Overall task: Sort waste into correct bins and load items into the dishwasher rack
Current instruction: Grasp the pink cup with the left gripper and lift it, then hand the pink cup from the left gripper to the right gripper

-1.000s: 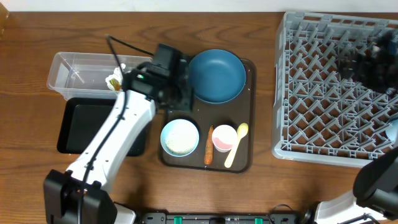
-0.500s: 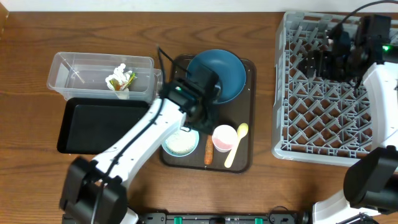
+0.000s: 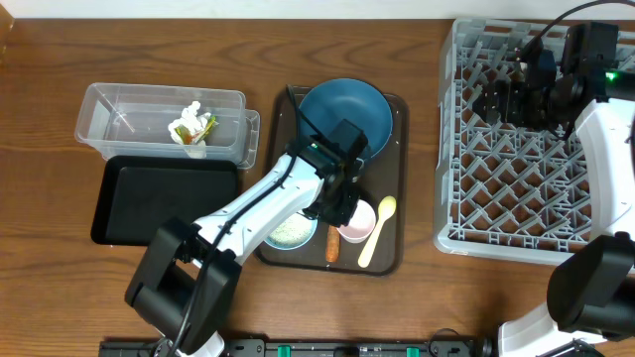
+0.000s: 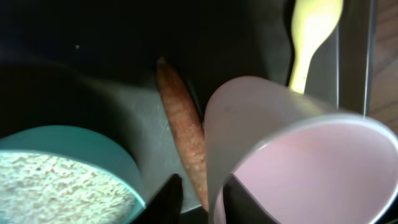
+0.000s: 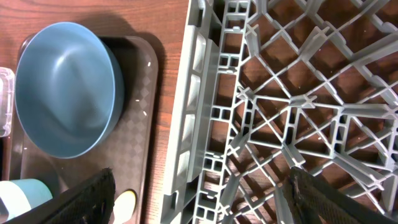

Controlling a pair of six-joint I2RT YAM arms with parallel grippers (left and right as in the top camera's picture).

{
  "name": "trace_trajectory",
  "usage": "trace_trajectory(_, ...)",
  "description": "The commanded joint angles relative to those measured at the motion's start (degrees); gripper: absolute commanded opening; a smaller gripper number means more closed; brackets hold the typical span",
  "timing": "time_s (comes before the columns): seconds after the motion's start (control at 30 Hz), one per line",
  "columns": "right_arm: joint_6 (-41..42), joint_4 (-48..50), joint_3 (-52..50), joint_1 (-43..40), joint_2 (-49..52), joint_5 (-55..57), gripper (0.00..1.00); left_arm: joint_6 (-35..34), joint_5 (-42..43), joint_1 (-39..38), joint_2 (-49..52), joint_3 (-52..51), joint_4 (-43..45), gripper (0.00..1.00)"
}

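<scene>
Left arm now at cup, wooden table

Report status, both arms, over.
Left gripper pinches pink cup by its wall, cup tilted. Right gripper open, empty, over dishwasher rack. Carrot close beside cup.

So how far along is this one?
Done: tissue and wrapper in the clear tub. In hand: left end effector at the pink cup and carrot, grip unclear. Left: carrot, rice in the light-blue cup, blue bowl, spoon; rack holds a light-blue dish, black tray bare.
</scene>
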Motion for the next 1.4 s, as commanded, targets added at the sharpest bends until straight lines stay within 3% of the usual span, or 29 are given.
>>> trace_trajectory(0.0,-0.7,0.1,-0.1,0.4,-0.5,0.2,0.86,0.6,0.2,-0.1,0.5,-0.5,0.9,0.13)
trace_trajectory(0.07,-0.7,0.1,-0.1,0.4,-0.5,0.2,0.86,0.5,0.2,-0.1,0.5,-0.5,1.4,0.06)
trace_trajectory(0.37,0.0,0.1,-0.1,0.4,-0.5,5.9,0.87,0.6,2.4,3.6,-3.4,3.0,1.0,0.06)
trace_trajectory(0.5,2.7,0.3,-0.1,0.4,-0.5,10.6,0.87,0.5,5.2,9.7,-8.1,4.9,3.6,0.06)
trace_trajectory(0.63,2.2,1.2,-0.1,0.5,-0.5,7.5,0.88,-3.3,12.5,18.9,-10.7,4.9,11.2,0.06)
trace_trajectory(0.8,-13.7,1.9,-0.1,1.2,-0.4,-15.8,0.90,-11.2,36.6,29.3,-8.4,4.8,25.5,0.06)
trace_trajectory(1.0,-38.0,-0.5,-0.1,5.5,-0.4,-42.5,0.98,-19.1,61.3,33.5,-3.1,4.8,44.3,0.06)
trace_trajectory(1.1,-44.1,0.6,-0.1,8.8,-0.4,-45.7,0.96,-19.0,66.5,33.0,-1.2,4.8,47.1,0.06)
trace_trajectory(1.37,-45.3,11.7,-0.1,17.0,-0.4,-45.0,0.89,-17.7,74.1,30.9,-0.7,4.8,50.0,0.06)
